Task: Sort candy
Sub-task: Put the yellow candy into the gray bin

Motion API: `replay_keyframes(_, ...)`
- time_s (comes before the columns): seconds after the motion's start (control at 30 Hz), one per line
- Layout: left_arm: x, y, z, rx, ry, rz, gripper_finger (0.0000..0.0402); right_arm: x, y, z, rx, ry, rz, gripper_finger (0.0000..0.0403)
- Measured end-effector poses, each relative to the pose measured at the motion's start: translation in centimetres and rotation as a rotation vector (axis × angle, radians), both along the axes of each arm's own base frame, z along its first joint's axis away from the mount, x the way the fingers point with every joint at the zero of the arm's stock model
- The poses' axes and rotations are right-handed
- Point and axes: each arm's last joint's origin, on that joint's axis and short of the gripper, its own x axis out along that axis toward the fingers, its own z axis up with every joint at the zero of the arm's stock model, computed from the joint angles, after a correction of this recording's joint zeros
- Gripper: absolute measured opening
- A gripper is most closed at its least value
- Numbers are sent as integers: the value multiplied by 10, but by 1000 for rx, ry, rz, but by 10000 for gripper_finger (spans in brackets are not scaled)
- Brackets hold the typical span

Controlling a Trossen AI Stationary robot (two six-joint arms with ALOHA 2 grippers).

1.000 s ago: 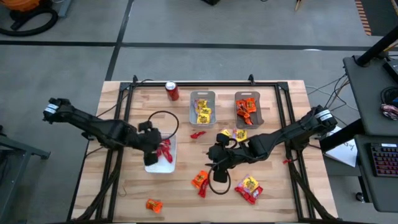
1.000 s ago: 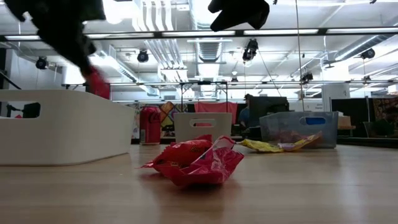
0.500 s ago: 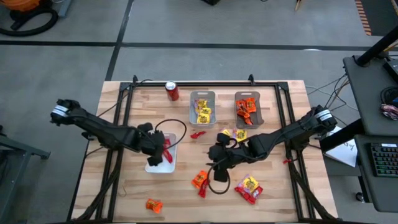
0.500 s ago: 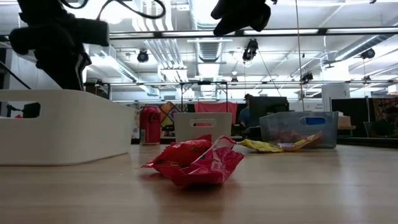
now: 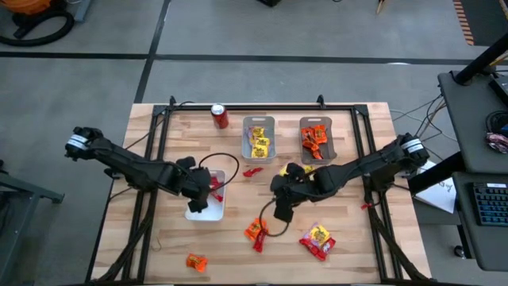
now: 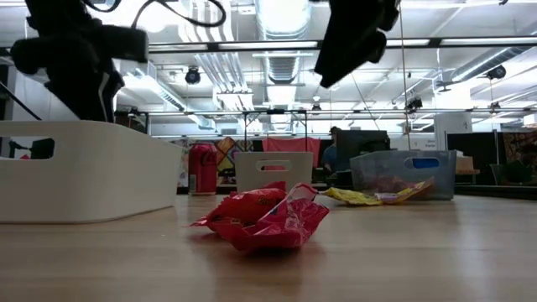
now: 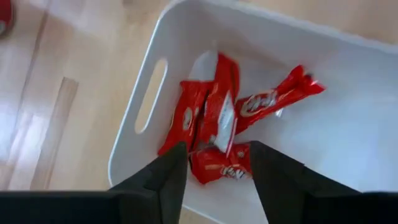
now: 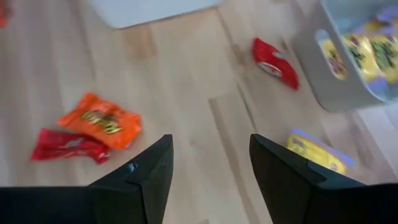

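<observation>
High view: left pincer [image 5: 200, 193] over white tray [image 5: 211, 211] holding red candy [image 5: 214, 185]; right pincer [image 5: 279, 195] above mid-worktop [image 5: 349, 246]; orange packet [image 5: 254, 229] near.
Left wrist view: fingers [image 7: 163, 177] part open, empty, above 4 red packets [image 7: 214, 127].
Right wrist view: fingers [image 8: 148, 171] half open, empty; yellow packet [image 8: 315, 151] beside grey bin [image 8: 323, 87].

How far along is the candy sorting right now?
Partly done: red packets lie in the white tray, yellow ones in the middle grey bin, orange in the right bin. The open left pincer is over the tray, the open right pincer above strays. Loose candy remains on the table.
</observation>
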Motion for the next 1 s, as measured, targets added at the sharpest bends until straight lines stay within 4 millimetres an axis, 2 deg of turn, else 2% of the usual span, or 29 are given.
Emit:
replay_keyframes(0.13, 4, -2, 15, 8, -74, -52, 165, 1, -17, -8, 27, 19, -106, 203)
replay_keyframes(0.33, 15, -10, 33, 86, -278, -185, 166, 2, -47, -27, 39, 78, -241, 203)
replay_keyframes(0.53, 26, -19, 43, 140, -445, -299, 166, 0, -69, -43, 47, 131, -347, 203)
replay_keyframes(0.77, 34, -23, 38, 178, -578, -372, 166, 6, -79, -63, 45, 169, -390, 203)
replay_keyframes(1.0, 36, -24, 38, 178, -689, -371, 166, 12, -83, -90, 30, 254, -426, 203)
